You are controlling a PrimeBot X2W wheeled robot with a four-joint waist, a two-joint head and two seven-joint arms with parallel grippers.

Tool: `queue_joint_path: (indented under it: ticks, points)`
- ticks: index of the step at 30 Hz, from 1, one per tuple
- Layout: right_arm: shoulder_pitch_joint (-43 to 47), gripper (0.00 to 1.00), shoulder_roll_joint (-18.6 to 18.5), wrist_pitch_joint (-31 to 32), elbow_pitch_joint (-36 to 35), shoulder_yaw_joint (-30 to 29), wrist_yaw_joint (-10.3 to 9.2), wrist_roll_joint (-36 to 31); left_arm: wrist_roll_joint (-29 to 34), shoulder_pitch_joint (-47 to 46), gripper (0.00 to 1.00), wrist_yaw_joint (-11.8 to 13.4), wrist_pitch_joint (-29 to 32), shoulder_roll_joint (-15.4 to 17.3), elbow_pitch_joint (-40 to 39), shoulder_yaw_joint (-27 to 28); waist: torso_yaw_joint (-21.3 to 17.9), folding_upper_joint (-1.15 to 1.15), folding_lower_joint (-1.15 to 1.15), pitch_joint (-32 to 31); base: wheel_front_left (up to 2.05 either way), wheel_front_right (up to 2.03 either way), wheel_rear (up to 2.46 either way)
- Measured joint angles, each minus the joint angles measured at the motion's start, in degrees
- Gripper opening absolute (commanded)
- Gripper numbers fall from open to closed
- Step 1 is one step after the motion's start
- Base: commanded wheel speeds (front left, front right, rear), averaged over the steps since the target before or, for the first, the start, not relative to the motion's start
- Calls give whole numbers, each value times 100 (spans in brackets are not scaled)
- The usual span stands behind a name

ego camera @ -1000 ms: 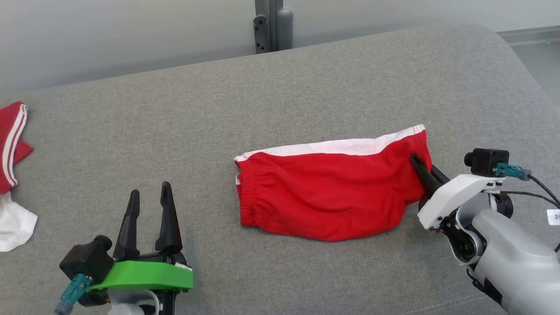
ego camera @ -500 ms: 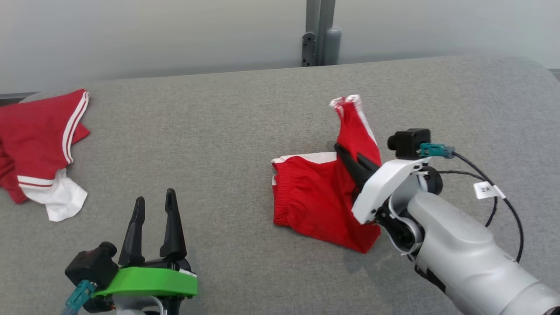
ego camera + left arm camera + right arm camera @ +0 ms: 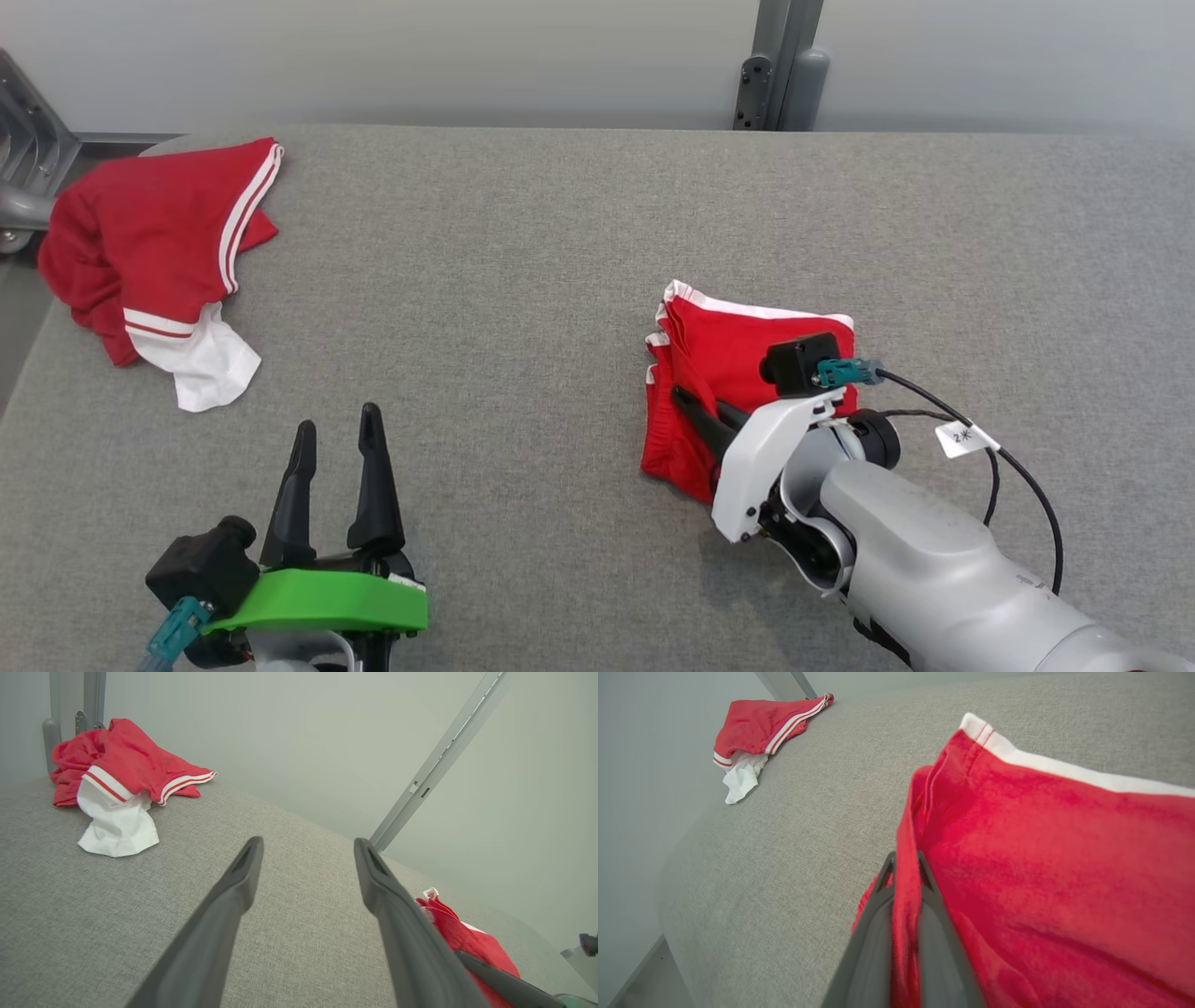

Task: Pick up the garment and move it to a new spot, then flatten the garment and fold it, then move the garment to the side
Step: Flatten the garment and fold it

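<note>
Folded over since half a second ago, the garment's raised end now lies on its other half, the right tool having swung leftward with it.

Head view: the red garment (image 3: 724,341) lies doubled on the grey table (image 3: 523,261), right of centre. The right tool (image 3: 686,403) is clamped on its left edge. The left tool (image 3: 338,425) hovers at lower left, fully parted and holding nothing. A second garment (image 3: 159,243), red and white, lies at the far left.

Left wrist view: parted fingers over bare table, garment at lower right.

Right wrist view: both fingers pinch a red fold.
</note>
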Motion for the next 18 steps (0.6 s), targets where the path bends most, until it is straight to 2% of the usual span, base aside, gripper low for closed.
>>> queue_joint_path:
  ticks: [1, 2, 11, 18]
  points:
    - [-3, 51, 12, -15, 11, 29, 0, 1, 0, -1, 100, 0, -1, -1, 4, -1, -2, 0, 0, 5, 0, 0, 0]
    - [-3, 100, 20, -27, 13, 64, 0, 2, 0, -1, 100, -7, -11, -3, 8, -2, -12, 0, 0, 4, 0, 0, 0]
    - [26, 100, -52, -378, -358, 211, 0, 102, 71, 0, 100, -27, -16, -19, 31, -87, -286, 0, 0, -65, 0, 0, 0]
    - [153, 100, -304, -682, -570, -189, 0, 160, 78, 3, 100, -32, -23, -30, 38, -194, -520, 0, 0, -132, 0, 0, 0]
